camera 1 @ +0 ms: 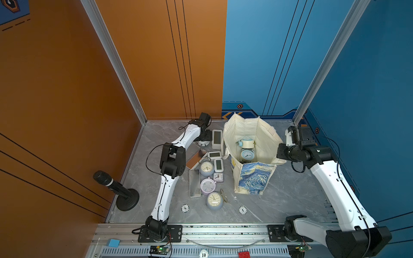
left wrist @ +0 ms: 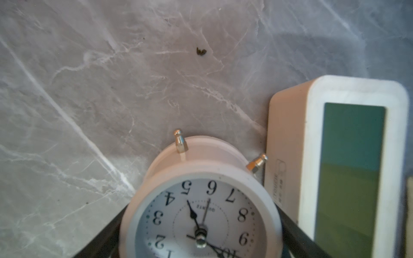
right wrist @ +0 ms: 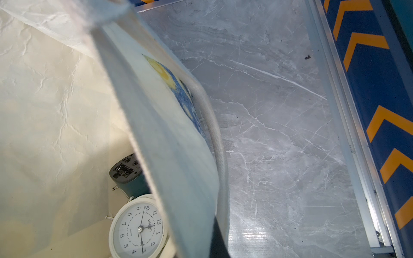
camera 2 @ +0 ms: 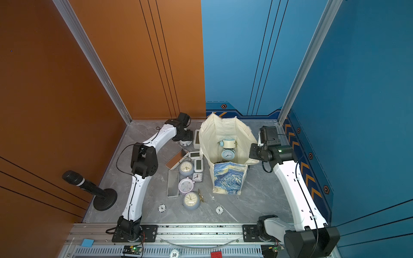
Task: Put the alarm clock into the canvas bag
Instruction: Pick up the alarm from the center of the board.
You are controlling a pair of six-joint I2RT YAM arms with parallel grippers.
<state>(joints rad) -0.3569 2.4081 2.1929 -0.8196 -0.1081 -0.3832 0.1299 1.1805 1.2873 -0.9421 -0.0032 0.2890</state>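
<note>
Clock (camera 1: 203,143), both top views: white, face up on table (camera 1: 279,201), outside bag (camera 1: 252,129); left gripper (camera 1: 205,138) has closed on it from above.
Bag mouth: right gripper (camera 1: 279,154) clenched on rim, holding it wide, likely for the drop-in; blue clocks (camera 1: 247,154) already inside.
Left wrist: fingers (left wrist: 107,239) spread, flanking clock (left wrist: 201,214), already squeezing, I judge; digital clock (left wrist: 335,167) crowds one side.
Right wrist: bag wall (right wrist: 167,134) runs taut toward the pinch.

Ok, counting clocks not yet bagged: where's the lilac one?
In both top views the lilac clock lies left of the canvas bag, right beside the flat silver panel.
</note>
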